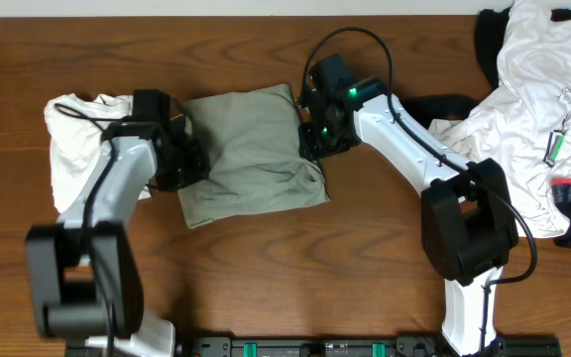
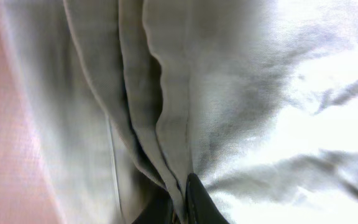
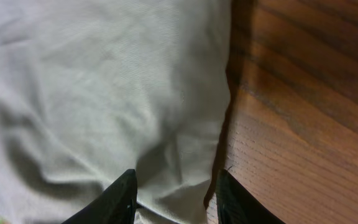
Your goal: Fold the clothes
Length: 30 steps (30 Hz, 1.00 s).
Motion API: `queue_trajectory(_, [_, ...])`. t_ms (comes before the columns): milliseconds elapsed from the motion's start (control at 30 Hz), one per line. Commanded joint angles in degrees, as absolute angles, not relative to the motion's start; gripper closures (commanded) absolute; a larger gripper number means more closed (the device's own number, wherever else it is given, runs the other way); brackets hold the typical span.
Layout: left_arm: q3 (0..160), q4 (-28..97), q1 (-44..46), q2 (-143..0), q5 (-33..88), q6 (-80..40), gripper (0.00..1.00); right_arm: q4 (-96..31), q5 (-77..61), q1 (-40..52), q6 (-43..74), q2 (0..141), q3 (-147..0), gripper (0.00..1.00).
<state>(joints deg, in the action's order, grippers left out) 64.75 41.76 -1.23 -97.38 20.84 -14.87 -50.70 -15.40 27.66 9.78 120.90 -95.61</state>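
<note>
The overhead view was evenly lit and sharp. The left wrist view of the trousers [image 2: 229, 112] was blurred, with glare on their right side.

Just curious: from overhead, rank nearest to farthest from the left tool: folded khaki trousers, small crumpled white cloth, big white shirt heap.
1. folded khaki trousers, table middle, pinched by the left tool.
2. small crumpled white cloth, left edge.
3. big white shirt heap, far right.
</note>
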Motion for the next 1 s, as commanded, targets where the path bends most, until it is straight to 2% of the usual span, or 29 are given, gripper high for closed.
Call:
queue_trajectory(0, [64.2,45.1,-1.4,-90.2,14.8,-18.5,0.94,-51.5,-14.2,28.0,8.7,119.2,-96.2,0.6])
queue_trajectory(67, [62.2,45.0,-0.8,-88.9,1.7,-24.2,0.94,-51.5,-13.8,28.0,8.7,119.2,-96.2,0.6])
queue_trajectory(100, [61.1,45.4,-0.9,-89.1,0.1,-25.3,0.94,-51.5,-13.7,28.0,8.7,119.2,-96.2,0.6])
queue_trajectory(367, [57.9,46.4,-1.2,-93.3,-0.4,-25.6,0.94,-52.2,-13.7,27.9,8.7,119.2,-96.2,0.6])
queue_trajectory(600, [57.9,50.2,-1.3,-93.2,-15.8,-30.0,0.94,-52.8,-14.3,27.9,8.7,119.2,-96.2,0.61])
queue_trajectory(867, [57.8,50.2,-1.3,-94.3,-16.2,-31.8,0.94,-52.9,-22.7,28.5,6.2,119.2,-96.2,0.6])
queue_trajectory(967, [57.5,50.1,-1.3,-95.9,-16.2,-31.8,0.89,-53.2,-26.5,29.2,3.5,119.2,-96.2,0.58])
